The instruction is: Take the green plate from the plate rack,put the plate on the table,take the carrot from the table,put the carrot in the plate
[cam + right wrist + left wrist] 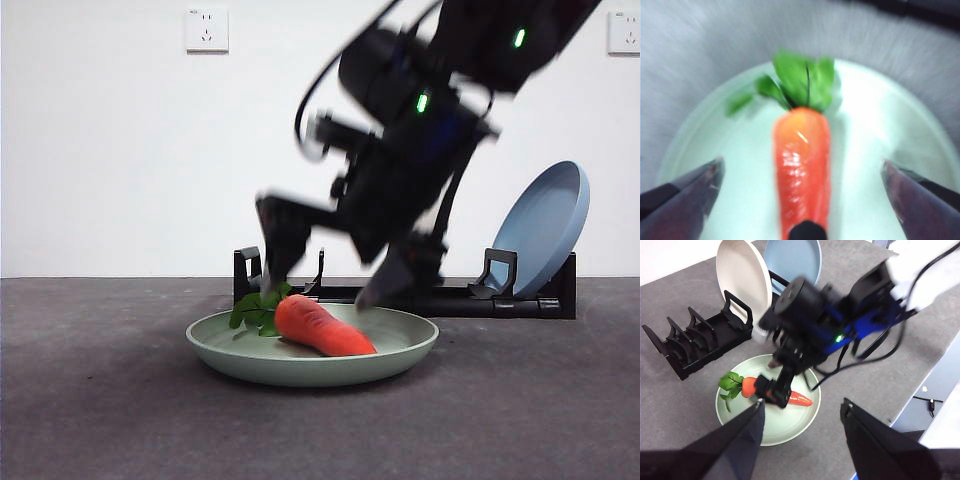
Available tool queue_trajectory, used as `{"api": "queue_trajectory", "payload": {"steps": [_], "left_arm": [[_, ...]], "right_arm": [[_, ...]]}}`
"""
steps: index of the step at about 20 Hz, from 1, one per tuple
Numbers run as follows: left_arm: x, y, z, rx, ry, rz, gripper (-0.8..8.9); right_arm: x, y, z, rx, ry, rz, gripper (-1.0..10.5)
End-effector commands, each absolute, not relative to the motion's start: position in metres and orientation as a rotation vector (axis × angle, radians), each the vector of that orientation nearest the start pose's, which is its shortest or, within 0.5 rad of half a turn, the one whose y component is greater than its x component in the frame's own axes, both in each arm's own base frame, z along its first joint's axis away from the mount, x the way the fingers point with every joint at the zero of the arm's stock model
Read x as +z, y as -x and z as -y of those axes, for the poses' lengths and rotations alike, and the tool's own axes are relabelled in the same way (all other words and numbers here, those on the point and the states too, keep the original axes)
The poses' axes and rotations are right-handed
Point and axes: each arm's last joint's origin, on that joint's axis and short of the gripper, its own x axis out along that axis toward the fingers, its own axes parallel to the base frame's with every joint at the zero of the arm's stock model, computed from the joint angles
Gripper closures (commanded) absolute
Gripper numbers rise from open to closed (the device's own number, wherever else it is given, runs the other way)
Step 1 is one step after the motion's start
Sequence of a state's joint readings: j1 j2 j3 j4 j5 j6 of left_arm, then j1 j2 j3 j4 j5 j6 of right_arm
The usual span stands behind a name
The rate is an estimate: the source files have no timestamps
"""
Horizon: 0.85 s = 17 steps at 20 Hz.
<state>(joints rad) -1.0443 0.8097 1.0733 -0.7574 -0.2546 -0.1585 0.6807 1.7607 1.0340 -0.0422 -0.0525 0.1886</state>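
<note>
The green plate (410, 345) lies flat on the table (100, 400) in front of the plate rack (470, 297). Inside it rests the carrot (320, 328), leaves toward the left. My right gripper (325, 290) hovers just above the carrot, open, its jaws apart on either side and touching nothing. In the right wrist view the carrot (802, 160) lies between the spread jaws of that gripper (801, 167), on the plate (880, 140). My left gripper (802, 405) hangs high above, open and empty, looking down on the plate (790, 432), carrot (799, 399) and rack (700, 340).
A blue plate (545, 225) leans in the rack's right end. The left wrist view shows a cream-white plate (742, 275) standing in the rack beside the blue plate (795, 260). The table's edge runs past the right arm in that view.
</note>
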Motion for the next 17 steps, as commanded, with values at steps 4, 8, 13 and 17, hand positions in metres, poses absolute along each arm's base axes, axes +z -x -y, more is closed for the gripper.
{"api": "queue_trajectory", "payload": {"steps": [4,8,13,17], "left_arm": [[0.37,-0.078,0.12,-0.735,-0.155,-0.466,5.54],[0.368,-0.077,0.119,-0.732,-0.174,-0.49,5.62],[0.361,-0.075,0.116,-0.723,-0.223,-0.554,5.62],[0.359,-0.074,0.114,-0.72,-0.239,-0.575,5.66]], "right_arm": [[0.256,-0.232,-0.192,0.641,0.07,-0.835,3.8],[0.296,-0.176,-0.151,0.725,0.067,-0.956,3.8],[0.32,-0.12,-0.105,0.708,0.086,-1.023,3.8],[0.328,-0.095,-0.085,0.711,0.083,-1.011,4.5]]}}
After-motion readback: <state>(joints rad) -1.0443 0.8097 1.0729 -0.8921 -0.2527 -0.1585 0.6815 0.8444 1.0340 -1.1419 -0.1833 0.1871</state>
